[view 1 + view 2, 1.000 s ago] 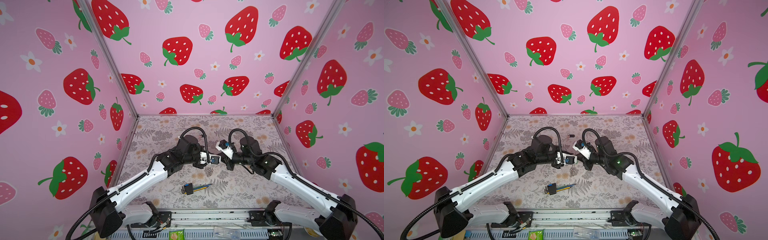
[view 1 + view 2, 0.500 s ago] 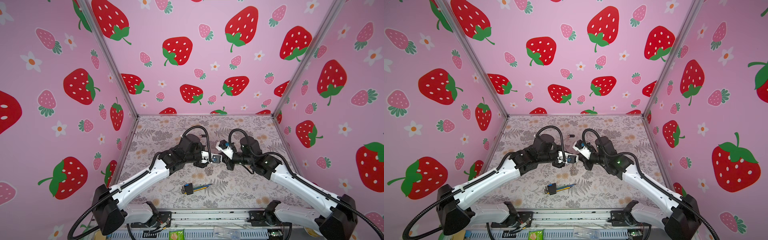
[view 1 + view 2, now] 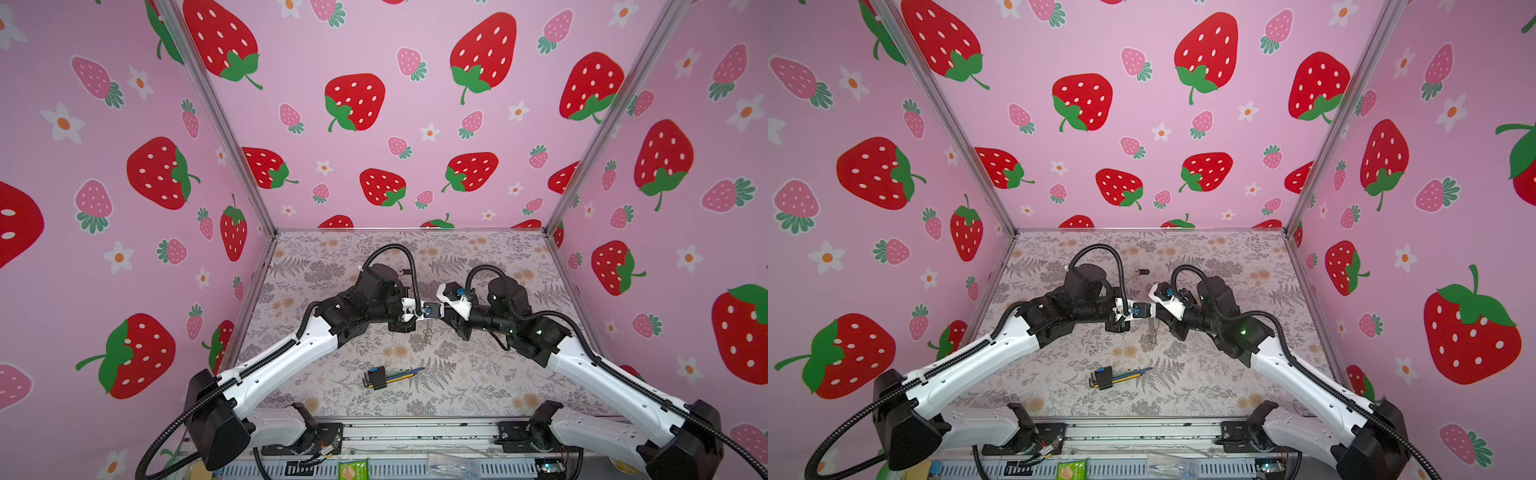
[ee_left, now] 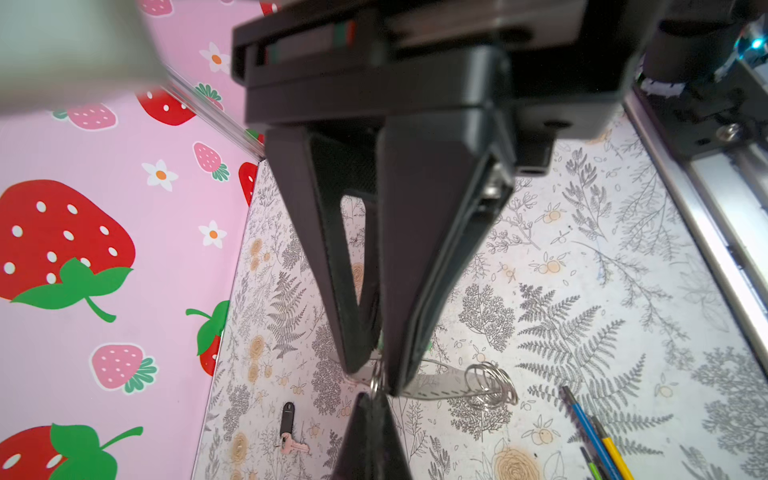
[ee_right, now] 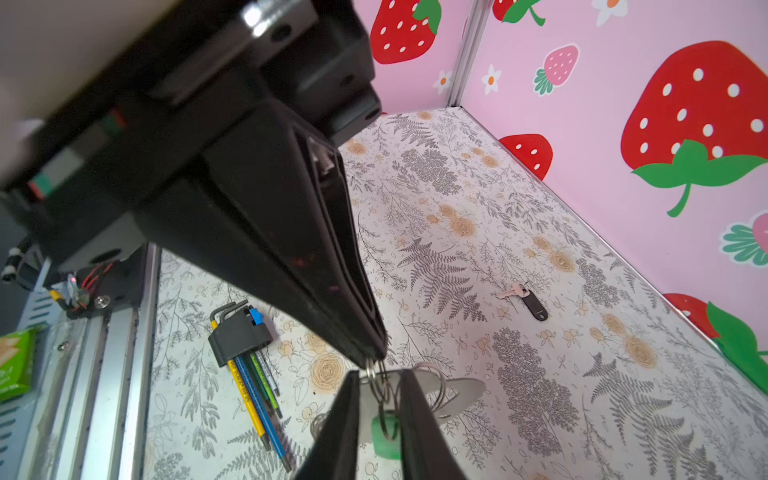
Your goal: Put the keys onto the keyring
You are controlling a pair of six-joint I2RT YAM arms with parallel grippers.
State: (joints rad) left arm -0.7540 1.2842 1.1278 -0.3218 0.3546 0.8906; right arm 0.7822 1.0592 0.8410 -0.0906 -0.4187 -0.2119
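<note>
Both grippers meet tip to tip in mid-air over the table's middle. My left gripper [image 4: 376, 374] is shut on a ring of the green-tagged keyring. My right gripper [image 5: 374, 359] is opening, with silvery rings of the keyring [image 4: 436, 382] between its tips. The keyring's flat strap looks pale grey and hangs below with more rings [image 4: 490, 384]. In both top views it dangles under the grippers [image 3: 428, 332] [image 3: 1152, 332]. The black-tagged key [image 5: 534, 305] [image 4: 288, 415] [image 3: 1143, 272] lies on the table behind them.
A bundle of coloured hex wrenches [image 3: 380, 377] [image 3: 1104, 377] [image 5: 241, 340] in a black-and-blue holder lies on the floral mat near the front. Pink strawberry walls close in three sides. A metal rail [image 3: 415, 432] runs along the front edge.
My left gripper has moved a little right, up to the right gripper's tips, and has closed. The right arm has hardly moved.
</note>
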